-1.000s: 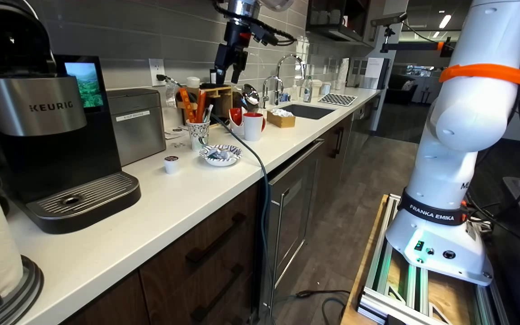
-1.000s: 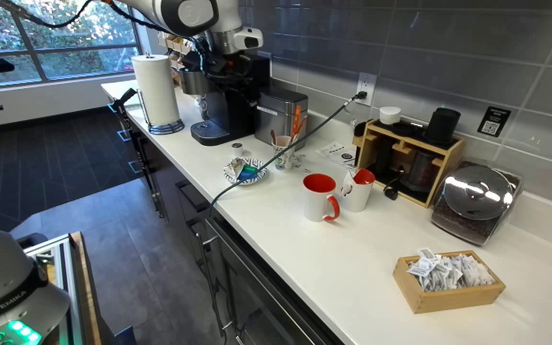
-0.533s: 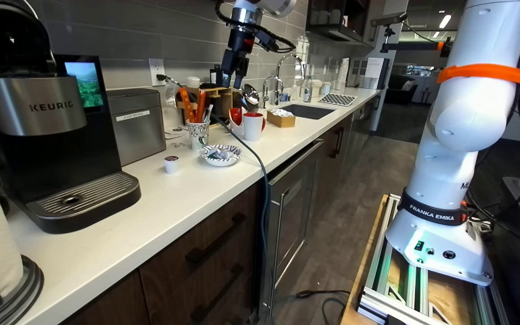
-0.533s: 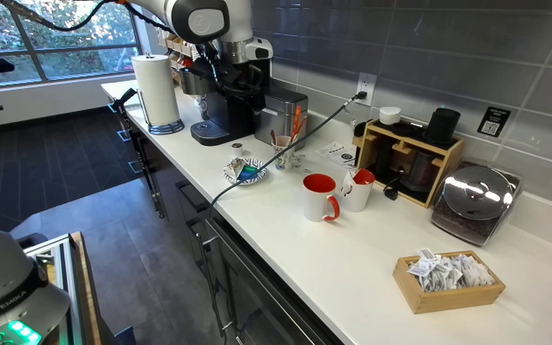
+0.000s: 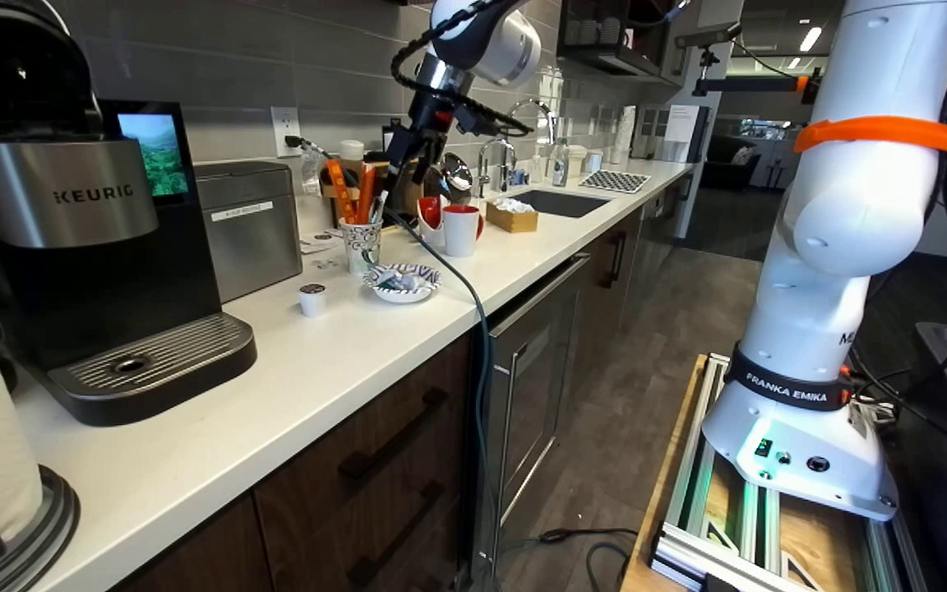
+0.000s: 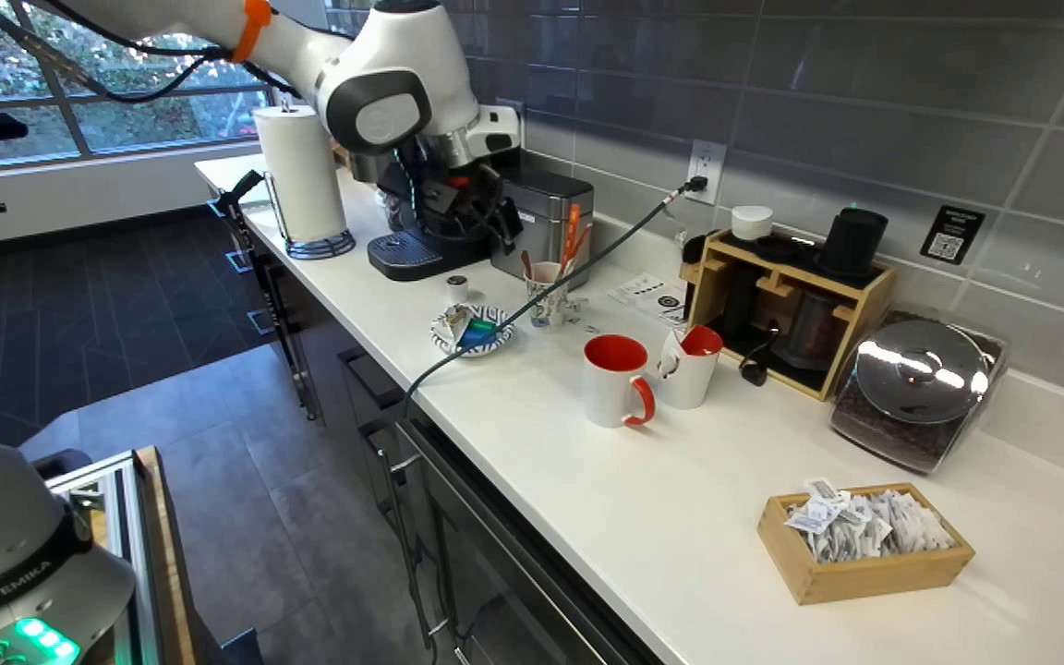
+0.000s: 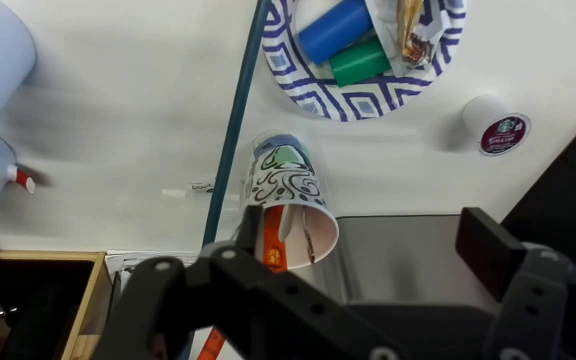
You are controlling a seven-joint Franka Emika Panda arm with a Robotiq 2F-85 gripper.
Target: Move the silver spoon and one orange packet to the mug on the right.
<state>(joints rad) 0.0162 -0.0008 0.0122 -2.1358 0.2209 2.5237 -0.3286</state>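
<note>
Hanging above the long white counter (image 6: pixel 735 480), the black two-fingered gripper (image 7: pixel 363 230) stands wide, its fingers (image 7: pixel 488 250) spread well apart. In the wrist view I see the white paper cup with dark swirls (image 7: pixel 285 185) beyond the fingertips, its mouth in the gap and partly overlapped by one finger; whether they touch, I cannot tell. The slim, shiny silver metal spoon (image 7: pixel 308 236) stands in that cup, a thin strip showing between the fingers, closer to that same finger. Beside it in the cup is a long, flat orange packet (image 7: pixel 274 240), closer still. In both exterior views a white mug with a red inside and red handle (image 6: pixel 606 397) stands upright farther along the counter, just beside a second white mug lined in red (image 6: pixel 691 386); which one is on the right differs between the views. Near the cup sits a round paper plate with a blue-and-white patterned rim (image 7: pixel 368 104), and a dark teal cable (image 7: pixel 238 107) runs past both.
</note>
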